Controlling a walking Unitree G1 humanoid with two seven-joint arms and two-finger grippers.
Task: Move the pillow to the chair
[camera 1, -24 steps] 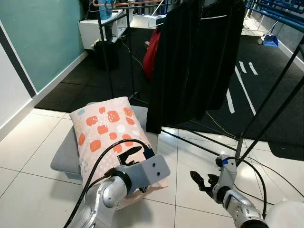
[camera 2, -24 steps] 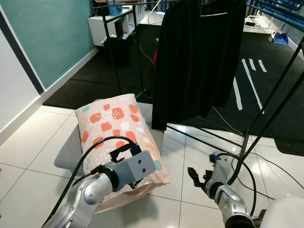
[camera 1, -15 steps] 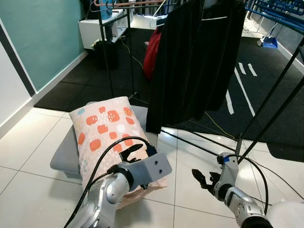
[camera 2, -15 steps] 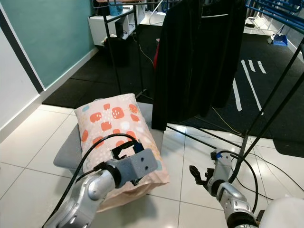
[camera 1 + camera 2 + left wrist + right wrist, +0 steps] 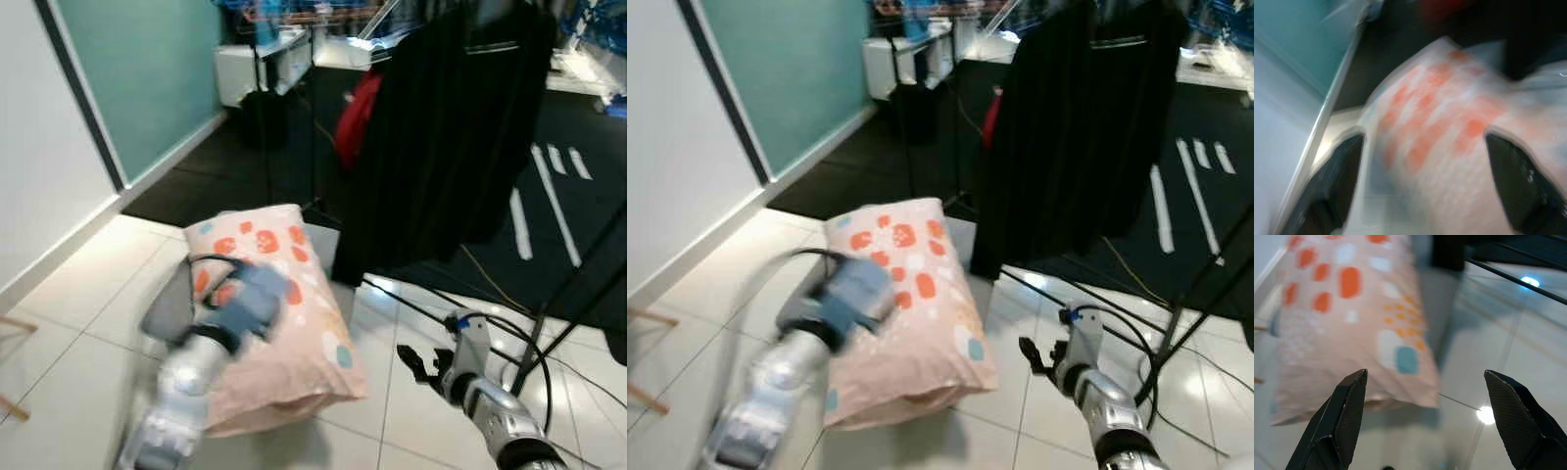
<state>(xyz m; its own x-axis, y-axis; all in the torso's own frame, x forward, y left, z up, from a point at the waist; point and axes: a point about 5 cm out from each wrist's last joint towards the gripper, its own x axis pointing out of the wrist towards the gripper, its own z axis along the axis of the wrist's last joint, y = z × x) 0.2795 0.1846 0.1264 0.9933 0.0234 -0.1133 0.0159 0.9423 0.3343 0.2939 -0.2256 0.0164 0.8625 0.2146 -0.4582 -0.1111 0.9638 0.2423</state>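
Pillow (image 5: pixel 284 323) is seen lying flat on a low grey cushion (image 5: pixel 174 304), directly ahead of the left gripper (image 5: pixel 1420 186), with its near end overhanging onto the tiled floor (image 5: pixel 69 294). Left gripper fingers (image 5: pixel 1334 176) are spread wide with the pillow between and beyond them, nothing grasped; contact can't be told through the blur. That straddle is judged a set-up for pinching the fabric. Pillow's long axis runs away from the left gripper toward the dark floor mat, left of the black garment (image 5: pixel 441 127) on the rack. Right gripper (image 5: pixel 1422 421) is held off to the pillow's side over the tiles, fingers (image 5: pixel 1347 416) parted and empty, likely kept clear
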